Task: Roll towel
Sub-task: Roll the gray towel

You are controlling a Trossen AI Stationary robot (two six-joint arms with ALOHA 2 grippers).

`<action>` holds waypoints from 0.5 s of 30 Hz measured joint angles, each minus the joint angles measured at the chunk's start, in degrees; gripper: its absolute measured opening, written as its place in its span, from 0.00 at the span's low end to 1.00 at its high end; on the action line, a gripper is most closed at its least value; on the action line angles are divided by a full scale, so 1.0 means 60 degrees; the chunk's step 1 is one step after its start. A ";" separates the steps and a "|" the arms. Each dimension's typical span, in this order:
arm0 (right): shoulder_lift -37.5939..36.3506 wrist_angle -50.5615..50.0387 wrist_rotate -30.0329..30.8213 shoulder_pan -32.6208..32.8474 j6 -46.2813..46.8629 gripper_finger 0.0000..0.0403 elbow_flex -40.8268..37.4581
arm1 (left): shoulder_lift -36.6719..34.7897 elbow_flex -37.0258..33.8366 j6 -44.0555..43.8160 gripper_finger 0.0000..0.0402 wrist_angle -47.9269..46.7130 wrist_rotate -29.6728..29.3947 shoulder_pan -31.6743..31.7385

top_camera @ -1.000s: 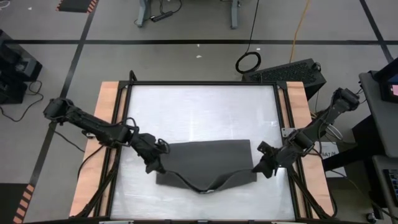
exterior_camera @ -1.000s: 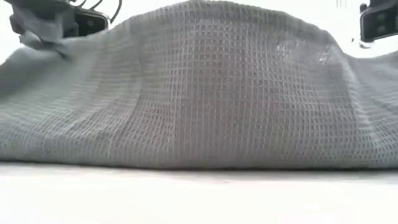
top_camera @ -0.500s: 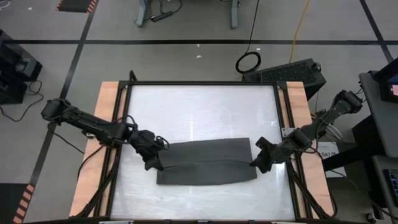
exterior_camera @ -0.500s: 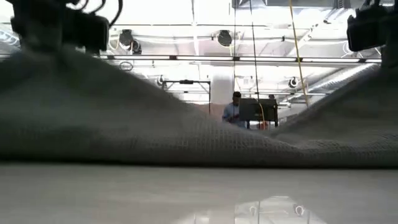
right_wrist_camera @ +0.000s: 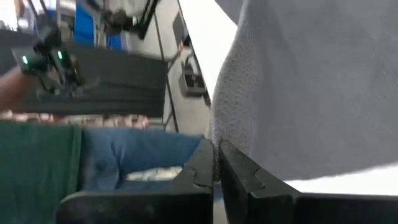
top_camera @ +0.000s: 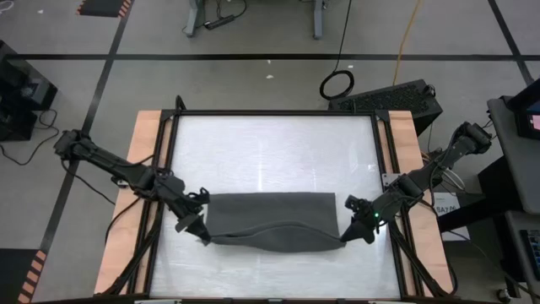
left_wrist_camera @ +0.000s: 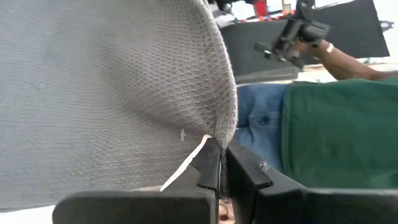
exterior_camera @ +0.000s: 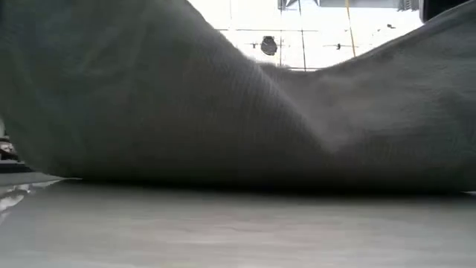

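The dark grey towel lies folded across the table's near middle, its far part flat on the white tabletop. My left gripper is shut on the towel's near left corner. My right gripper is shut on its near right corner. In the low view the towel fills most of the picture. A small white tag shows by my left fingers. My left gripper pinches the towel's near left corner between its two fingers, beside the white tag. The cloth fans out from the fingers. My right gripper pinches the towel's near right corner between its two fingers. Between the two held corners the top layer's near edge sags.
Wooden rails and a dark frame border the tabletop on both sides. A person in a green top and blue trousers shows beyond the table in both wrist views. Bare tabletop lies on the far side of the towel.
Both grippers have lifted the towel's held corners. The hanging middle of the held edge still sags toward the near side, and the towel is still a folded band of about the same width.
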 joint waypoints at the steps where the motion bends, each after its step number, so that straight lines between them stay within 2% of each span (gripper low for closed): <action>1: 0.0000 -0.0052 -0.0156 0.0000 -0.0035 0.00 0.0000 | -0.0065 0.0000 -0.0014 0.04 -0.0020 -0.0003 -0.0075; 5: 0.0000 -0.0460 -0.0093 -0.0009 0.0090 0.00 0.0000 | -0.0149 0.0000 0.0469 0.04 -0.0654 -0.0542 -0.0189; 11: -0.0022 -0.0987 0.1435 -0.0210 0.0129 0.00 0.0000 | -0.0169 0.0000 0.1851 0.04 -0.1872 -0.1989 -0.0093; 15: -0.0022 -0.1797 0.1767 -0.0615 0.0744 0.00 0.0000 | -0.0230 0.0000 0.2235 0.04 -0.3131 -0.2612 -0.0084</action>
